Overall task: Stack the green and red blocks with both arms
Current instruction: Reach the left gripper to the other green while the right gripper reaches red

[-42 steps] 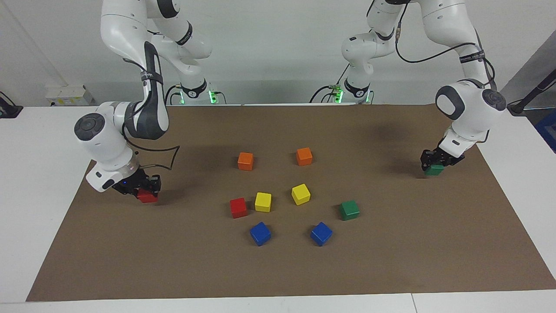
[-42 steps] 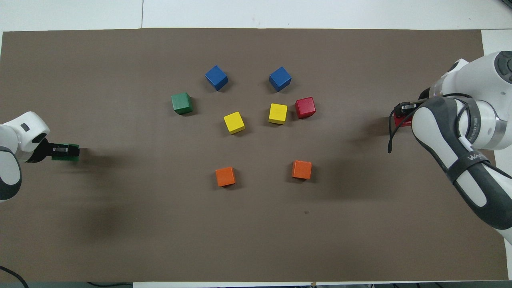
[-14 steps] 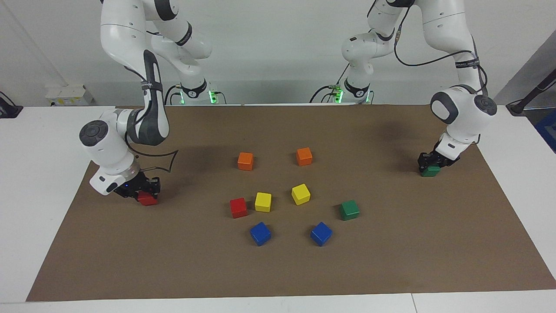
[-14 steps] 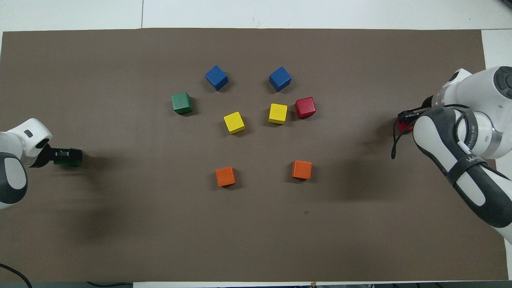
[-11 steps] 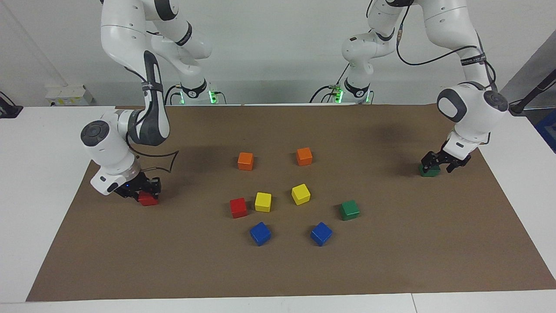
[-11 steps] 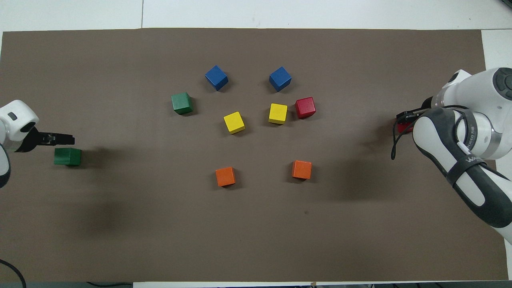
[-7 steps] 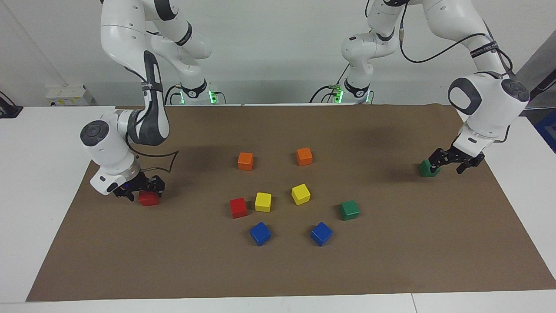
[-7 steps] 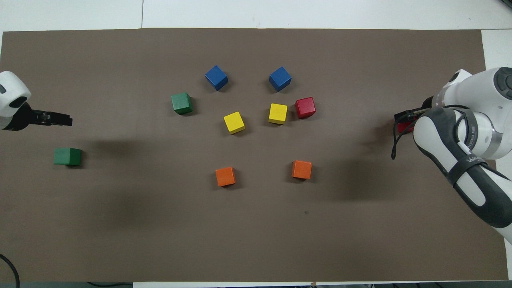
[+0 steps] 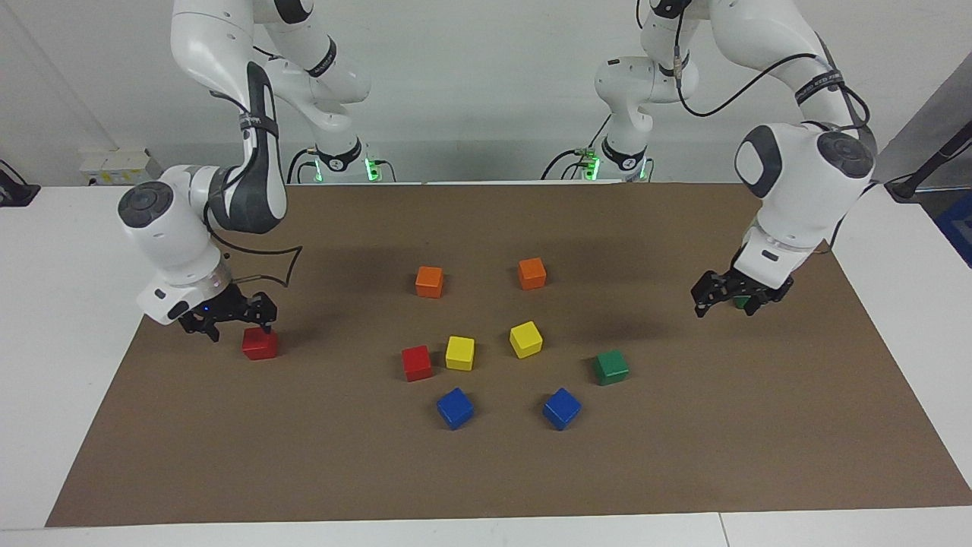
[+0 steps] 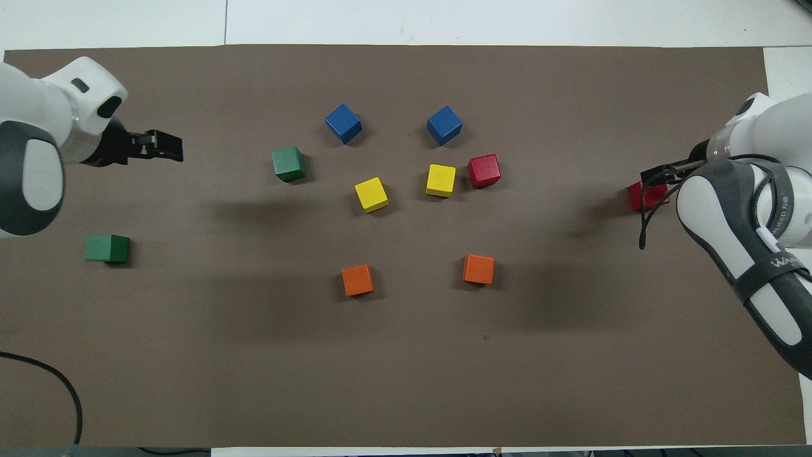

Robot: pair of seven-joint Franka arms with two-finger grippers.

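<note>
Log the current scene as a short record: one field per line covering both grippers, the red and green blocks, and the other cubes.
left gripper: open, empty, raised over the mat
right gripper: open, empty, just above outer red block
outer green block: on mat, left arm's end
central red block: beside a yellow cube
central green block: alone on mat
stacks: none yet
other cubes: two yellow, two blue, two orange, unstacked

A white desk (image 9: 45,304) carries a brown paper mat (image 9: 683,456). On the mat lie ten small glossy cubes: two orange cubes (image 9: 429,281) nearest the robots, two yellow (image 9: 459,352), two blue (image 9: 455,408) farthest, two red (image 9: 260,343), two green (image 10: 107,248), one at each end.
</note>
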